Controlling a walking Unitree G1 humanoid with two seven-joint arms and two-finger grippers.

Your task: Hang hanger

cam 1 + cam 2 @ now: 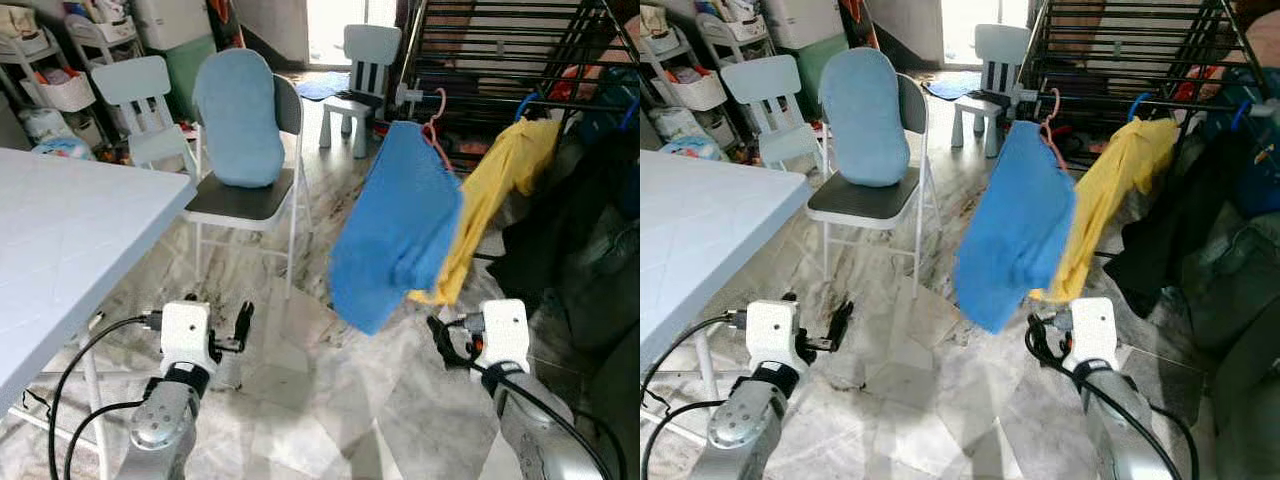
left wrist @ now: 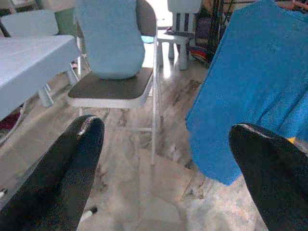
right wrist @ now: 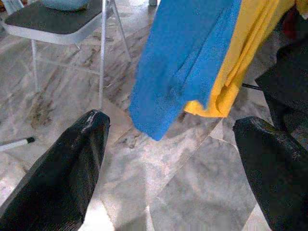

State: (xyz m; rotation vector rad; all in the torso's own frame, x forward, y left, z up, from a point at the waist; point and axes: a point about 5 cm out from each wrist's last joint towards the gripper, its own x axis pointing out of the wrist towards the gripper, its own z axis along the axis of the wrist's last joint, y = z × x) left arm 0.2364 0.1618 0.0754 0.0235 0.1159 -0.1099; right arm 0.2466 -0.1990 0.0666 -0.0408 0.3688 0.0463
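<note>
The right gripper (image 3: 168, 168) is high over the marble floor (image 1: 330, 400), its fingers spread wide and holding nothing. The left gripper (image 2: 166, 163) is also spread and empty, well apart to the left. Above and ahead of the right gripper, the pink hanger (image 1: 436, 125) carries a blue shirt (image 1: 395, 225) and hangs on the black drying rack (image 1: 520, 50), beside a yellow garment (image 1: 495, 195). A folding chair (image 1: 245, 200) stands behind

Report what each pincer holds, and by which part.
Nothing. The left pincer and the right pincer are both open and empty, high over the floor; the blue shirt hangs on the rack.
</note>
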